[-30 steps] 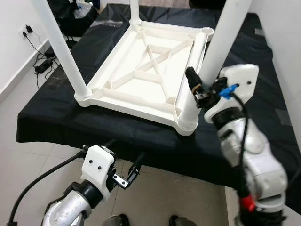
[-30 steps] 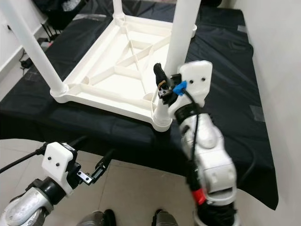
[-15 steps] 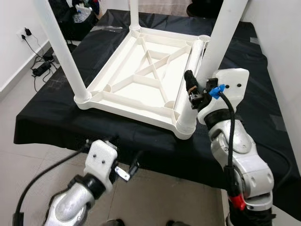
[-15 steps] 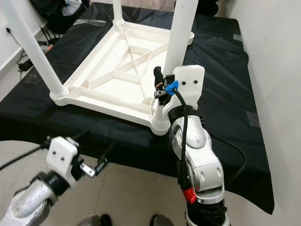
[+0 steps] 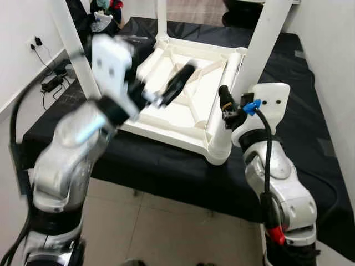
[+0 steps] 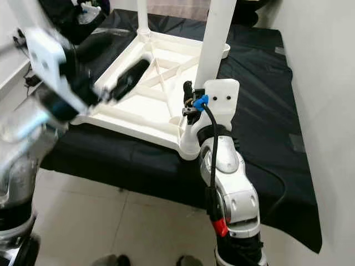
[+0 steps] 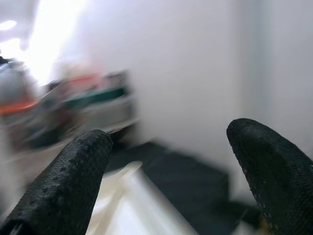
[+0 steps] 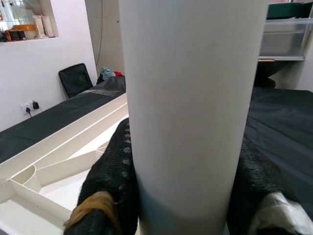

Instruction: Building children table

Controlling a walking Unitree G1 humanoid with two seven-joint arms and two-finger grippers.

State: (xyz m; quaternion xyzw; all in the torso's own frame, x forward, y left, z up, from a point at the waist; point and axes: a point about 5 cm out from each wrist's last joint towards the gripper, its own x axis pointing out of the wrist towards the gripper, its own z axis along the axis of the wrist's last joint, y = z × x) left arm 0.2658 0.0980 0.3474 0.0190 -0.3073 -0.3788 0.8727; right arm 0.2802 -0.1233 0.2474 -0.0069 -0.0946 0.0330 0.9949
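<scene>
A white plastic children's table [image 5: 183,131] lies upside down on a black-covered platform. Its near-right leg [image 5: 256,52] stands in the corner socket, and my right gripper [image 5: 230,106] is shut around it just above the socket. In the right wrist view the leg [image 8: 190,107] fills the space between both fingers [image 8: 112,181]. My left gripper [image 5: 178,83], blurred, is raised over the table's ribbed underside with its fingers [image 7: 63,186] apart and nothing between them. The near-left leg [image 5: 67,39] and a far leg [image 5: 161,16] also stand upright.
The black cloth [image 5: 166,166] drops off at the platform's near edge onto tiled floor [image 5: 166,233]. A white wall [image 5: 333,66] runs close along the right. Cables and a power strip [image 5: 51,83] lie on the floor at the left.
My left arm has swung up from in front of the platform's front edge to above the upturned table. The right gripper has stayed on the near-right leg.
</scene>
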